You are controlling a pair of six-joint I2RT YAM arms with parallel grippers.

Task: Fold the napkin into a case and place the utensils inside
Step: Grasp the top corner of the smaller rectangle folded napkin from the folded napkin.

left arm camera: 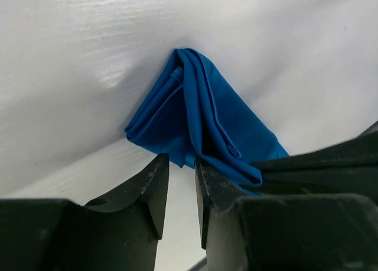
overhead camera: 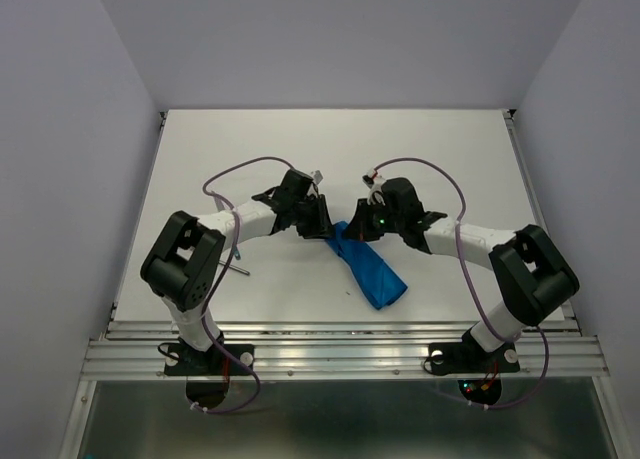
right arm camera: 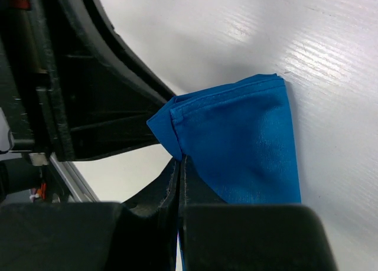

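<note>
I have both arms reaching inward from their bases, elbows out to the sides, forearms converging so the two grippers nearly meet tip to tip. My left gripper [left arm camera: 182,165] has its fingers a narrow gap apart. My right gripper [right arm camera: 179,163] has its fingers pressed flat together, pinching a fold of the napkin [right arm camera: 236,141] at their tips
</note>
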